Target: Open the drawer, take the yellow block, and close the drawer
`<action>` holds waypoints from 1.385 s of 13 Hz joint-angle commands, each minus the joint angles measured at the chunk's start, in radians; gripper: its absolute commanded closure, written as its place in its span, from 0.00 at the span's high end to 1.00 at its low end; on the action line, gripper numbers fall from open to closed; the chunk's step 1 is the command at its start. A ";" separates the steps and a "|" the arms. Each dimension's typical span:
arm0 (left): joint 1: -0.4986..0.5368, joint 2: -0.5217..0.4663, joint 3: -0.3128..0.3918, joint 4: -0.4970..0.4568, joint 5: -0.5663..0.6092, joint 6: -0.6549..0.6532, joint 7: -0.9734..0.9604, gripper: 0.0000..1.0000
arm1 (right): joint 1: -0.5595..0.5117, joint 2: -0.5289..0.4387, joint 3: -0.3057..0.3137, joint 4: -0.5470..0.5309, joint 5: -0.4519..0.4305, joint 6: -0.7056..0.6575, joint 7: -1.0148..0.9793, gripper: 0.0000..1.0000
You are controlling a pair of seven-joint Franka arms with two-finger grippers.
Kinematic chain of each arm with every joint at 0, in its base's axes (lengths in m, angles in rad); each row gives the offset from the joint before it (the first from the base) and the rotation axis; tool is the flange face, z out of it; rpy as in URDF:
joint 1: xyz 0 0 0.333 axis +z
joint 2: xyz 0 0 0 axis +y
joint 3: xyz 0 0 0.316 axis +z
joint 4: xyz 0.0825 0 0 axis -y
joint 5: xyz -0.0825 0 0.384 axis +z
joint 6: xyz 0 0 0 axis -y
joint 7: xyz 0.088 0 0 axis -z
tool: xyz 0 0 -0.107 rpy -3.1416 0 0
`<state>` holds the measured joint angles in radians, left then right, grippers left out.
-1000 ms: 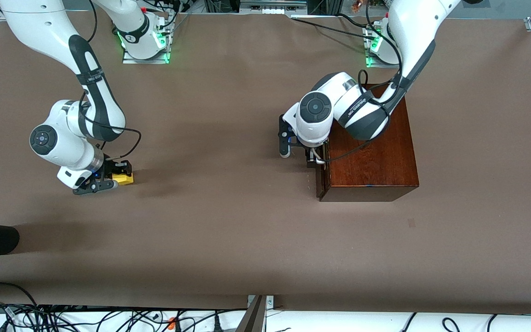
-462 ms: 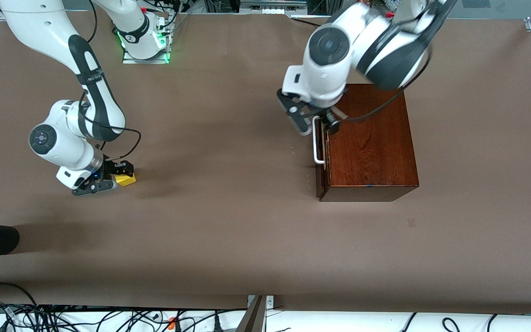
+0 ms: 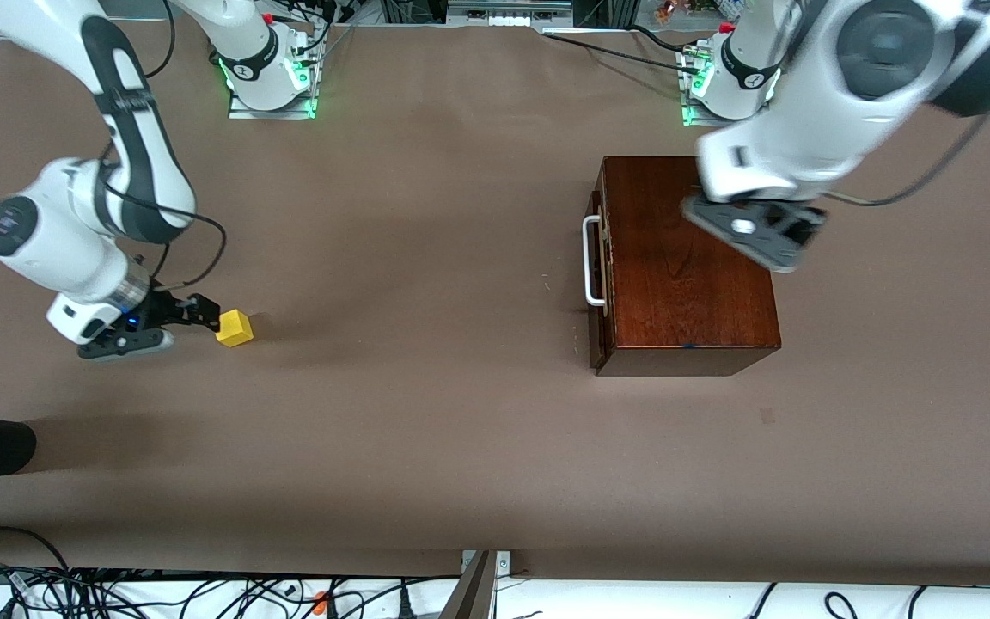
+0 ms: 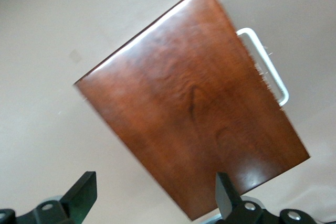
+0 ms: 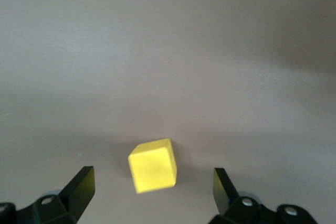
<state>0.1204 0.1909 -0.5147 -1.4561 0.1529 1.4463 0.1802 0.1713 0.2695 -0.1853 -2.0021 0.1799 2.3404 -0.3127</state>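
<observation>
With the yellow block loose at the front view's middle-left before the right gripper's spread jaws and the left gripper, jaws spread and empty, above the shut drawer, a careless retreat could nudge it.

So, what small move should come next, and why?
Probably lift the right gripper up and away: its fingers are open, and the block sits free on the table. The drawer looks shut, and the left gripper, open, hangs over the box.
</observation>
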 commanded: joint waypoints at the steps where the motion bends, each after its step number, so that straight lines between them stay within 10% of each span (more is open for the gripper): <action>1: 0.060 -0.050 0.015 0.046 -0.018 -0.030 -0.001 1.00 | -0.030 -0.102 0.030 0.055 -0.014 -0.174 0.017 1.00; 7: -0.152 -0.228 0.505 -0.150 -0.130 0.116 -0.097 1.00 | -0.035 -0.170 0.041 0.309 -0.048 -0.571 0.260 1.00; 18: -0.145 -0.199 0.509 -0.148 -0.121 0.161 -0.102 1.00 | -0.004 -0.182 0.095 0.513 -0.171 -0.840 0.291 1.00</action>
<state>-0.0205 -0.0065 -0.0099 -1.6042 0.0402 1.5996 0.0853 0.1633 0.0839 -0.0966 -1.5100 0.0279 1.5260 -0.0114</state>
